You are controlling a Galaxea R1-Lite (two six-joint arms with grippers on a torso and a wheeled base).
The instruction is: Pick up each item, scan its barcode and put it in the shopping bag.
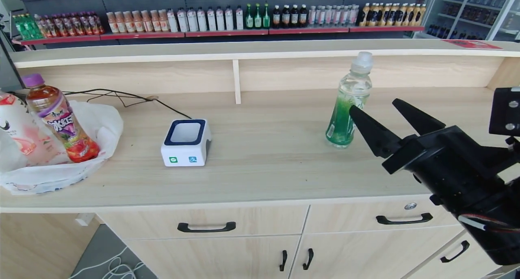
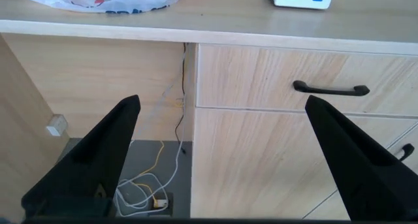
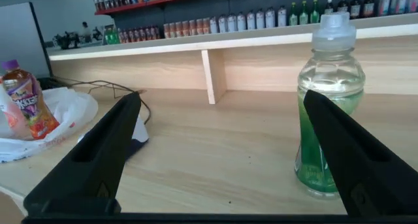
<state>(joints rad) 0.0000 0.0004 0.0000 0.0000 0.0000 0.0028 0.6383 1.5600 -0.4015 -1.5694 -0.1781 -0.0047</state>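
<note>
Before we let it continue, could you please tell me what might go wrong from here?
The green bottle stands tall and narrow close to the open right gripper; an off-centre finger could tip it. The shopping bag lies slumped with two bottles leaning inside, so another might roll out.

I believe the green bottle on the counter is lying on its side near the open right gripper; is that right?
Not quite: the head view shows the green bottle standing upright on the counter, not lying on its side. It is indeed near the open right gripper.
</note>
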